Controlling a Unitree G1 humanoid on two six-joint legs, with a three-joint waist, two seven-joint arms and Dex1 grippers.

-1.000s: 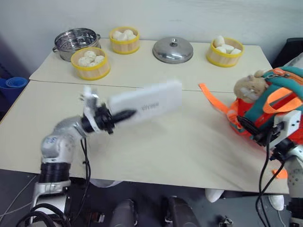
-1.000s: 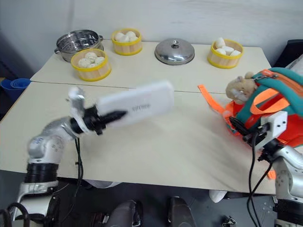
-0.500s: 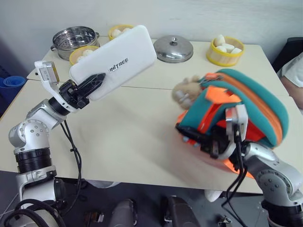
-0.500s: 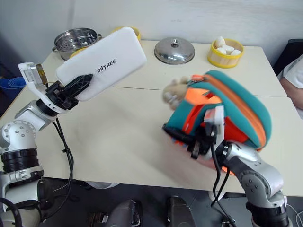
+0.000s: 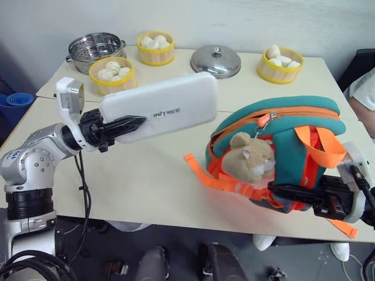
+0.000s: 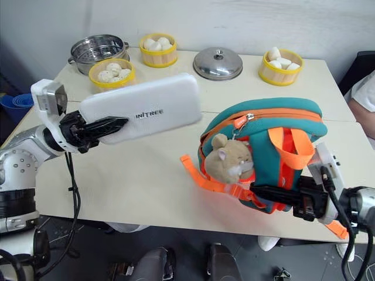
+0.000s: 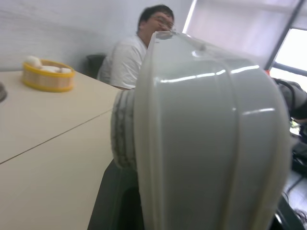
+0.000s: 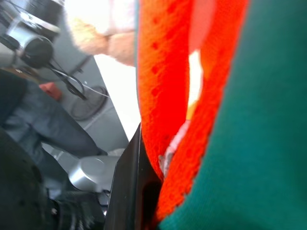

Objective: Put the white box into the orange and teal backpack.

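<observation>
1. White and flat, the white box [image 5: 158, 111] sits left of centre in the head views, raised above the table [image 5: 146, 170] and tilted slightly up toward the right.
2. The left gripper [image 5: 130, 124] clamps its black fingers on the box's left end.
3. The orange and teal backpack [image 5: 281, 146] stands at lower right, close to the box, its plush hamster [image 5: 252, 164] facing the camera and an orange strap [image 5: 202, 172] trailing left.
4. The right gripper [image 5: 287, 193] is closed on the backpack's lower front.
5. Along the top: steel steamer pot [image 5: 95, 50], three bamboo steamer baskets of buns [image 5: 112, 75], steel lid [image 5: 215, 60].
6. A person [image 7: 134, 52] sits beyond the table in the left wrist view.
</observation>
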